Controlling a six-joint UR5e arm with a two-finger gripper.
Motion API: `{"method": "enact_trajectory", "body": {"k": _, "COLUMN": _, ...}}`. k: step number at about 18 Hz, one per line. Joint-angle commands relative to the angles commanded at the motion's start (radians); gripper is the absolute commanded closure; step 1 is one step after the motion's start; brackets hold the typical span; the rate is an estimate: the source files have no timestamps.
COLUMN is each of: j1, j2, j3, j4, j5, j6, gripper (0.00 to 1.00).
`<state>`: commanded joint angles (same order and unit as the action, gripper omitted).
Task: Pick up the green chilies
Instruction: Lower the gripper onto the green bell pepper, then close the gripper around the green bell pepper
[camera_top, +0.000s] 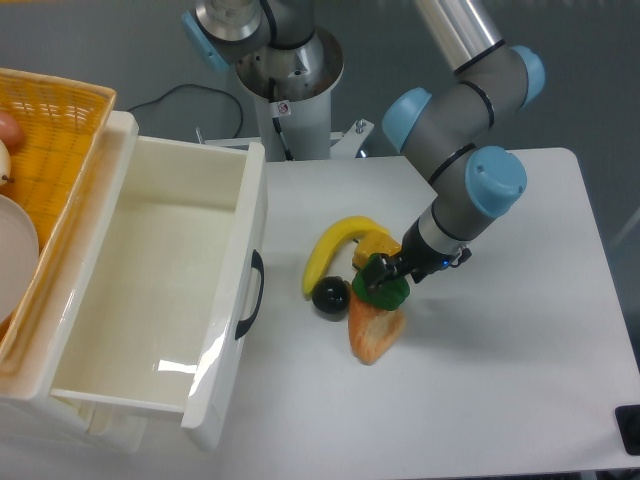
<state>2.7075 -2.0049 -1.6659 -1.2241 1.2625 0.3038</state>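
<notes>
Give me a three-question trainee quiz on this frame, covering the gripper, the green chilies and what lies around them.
1. True or false: the gripper is at the green chilies.
2. Which thing lies just left of the green chilies? A) black ball B) white bin C) wicker basket
3. What lies directly in front of the green chilies, nearer the camera?

Key
1. True; the jaws are open, not closed on them.
2. A.
3. The orange-brown piece; the banana lies behind.
</notes>
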Motion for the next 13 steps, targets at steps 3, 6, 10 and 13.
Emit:
{"method": "enact_trajectory", "body": {"k": 3, "j1": -0.012, "j2": -0.011, "j3": -0.002, "j4": 0.024, "j5": 0.002, "j6": -0.017, "gripper": 0.05}}
{"method": "enact_trajectory", "body": {"k": 6, "j1": -0.015, "j2": -0.012, "j3": -0.002, "j4": 0.026, "j5": 0.006, "j6": -0.023, "gripper": 0.11}}
{"method": "enact_trajectory", "body": {"k": 10, "j1": -0.015, "j2": -0.012, "j3": -0.005, "j4": 0.026, "j5": 0.006, "j6": -0.025, "gripper": 0.22}}
{"method": "enact_trajectory", "body": {"k": 13, "j1": -0.014, "j2": -0.012, "j3": 0.002, "j4": 0.026, "j5": 0.006, "j6": -0.029, "gripper": 0.29}}
